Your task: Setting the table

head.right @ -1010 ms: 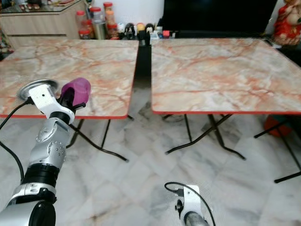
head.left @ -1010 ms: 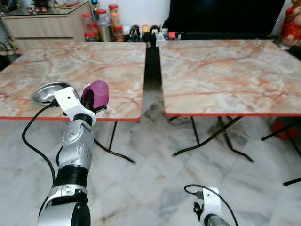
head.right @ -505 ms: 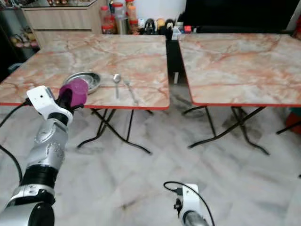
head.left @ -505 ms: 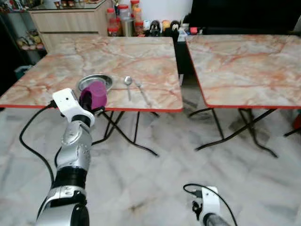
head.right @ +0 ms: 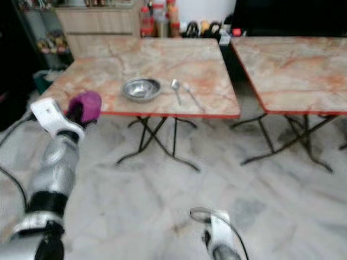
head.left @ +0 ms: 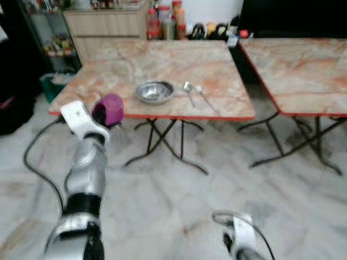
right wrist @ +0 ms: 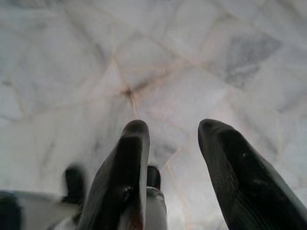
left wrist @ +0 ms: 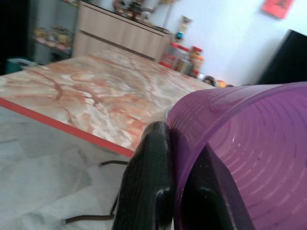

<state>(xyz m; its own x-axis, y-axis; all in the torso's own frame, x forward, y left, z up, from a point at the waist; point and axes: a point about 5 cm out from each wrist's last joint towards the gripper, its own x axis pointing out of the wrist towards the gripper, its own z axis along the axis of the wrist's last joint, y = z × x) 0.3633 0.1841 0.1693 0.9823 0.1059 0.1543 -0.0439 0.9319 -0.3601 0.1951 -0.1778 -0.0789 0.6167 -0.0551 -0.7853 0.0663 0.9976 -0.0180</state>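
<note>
Purple cup (left wrist: 249, 158) clamped in left pincer (head.left: 103, 112), short of table (head.left: 162, 59).

The camera swings left and sits farther back: the steel bowl (head.left: 154, 91), spoon (head.left: 187, 88) and fork (head.left: 204, 96) near the left table's (head.left: 162, 62) front edge come fully into view.

I am seeing two tables (head.left: 162, 59), one metal bowl (head.left: 154, 91), one spoon (head.left: 187, 89), one fork (head.left: 205, 96), one purple cup (head.left: 108, 109) and two grippers (head.left: 100, 114).
</note>
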